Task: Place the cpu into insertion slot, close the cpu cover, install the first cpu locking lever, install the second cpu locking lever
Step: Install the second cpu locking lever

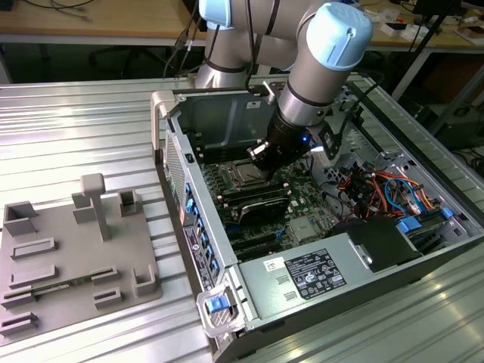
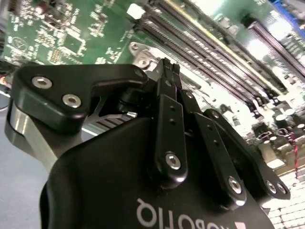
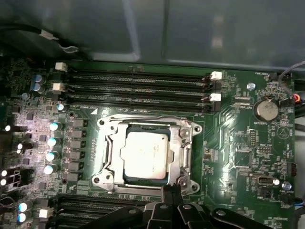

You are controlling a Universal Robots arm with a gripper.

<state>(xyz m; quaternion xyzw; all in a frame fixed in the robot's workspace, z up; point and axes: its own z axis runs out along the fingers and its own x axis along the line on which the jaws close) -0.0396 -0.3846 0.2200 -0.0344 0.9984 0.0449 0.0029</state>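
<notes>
The gripper (image 3: 170, 190) hovers with fingertips pinched together, holding nothing, at the socket's edge; the cpu (image 3: 144, 151) lies seated in the slot (image 3: 106, 143) just beyond the tips (cover (image 3: 183, 155) apparently down around it).

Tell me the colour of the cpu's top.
Silver-grey metal; the cpu shows best in the first wrist view.
</notes>
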